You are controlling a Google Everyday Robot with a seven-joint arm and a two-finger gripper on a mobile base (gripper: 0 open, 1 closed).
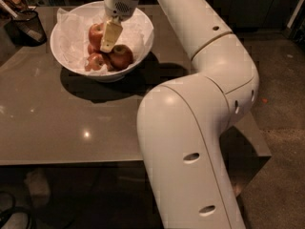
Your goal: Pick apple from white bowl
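Camera view: the white bowl (141, 51) sits on the table (71, 123), and the apple (123, 57) lies low in the bowl's right half on the crinkled paper lining (71, 32). It is round, with no long axis to call, and its stem dimple faces up. The gripper (107, 47) hangs inside the bowl just left of the apple, right beside it. Whether the gripper is spread or closed, I cannot tell. A second apple (95, 32) sits left of the gripper and a smaller apple (95, 61) below it. A dark mesh basket (29, 26) stands left of the bowl.
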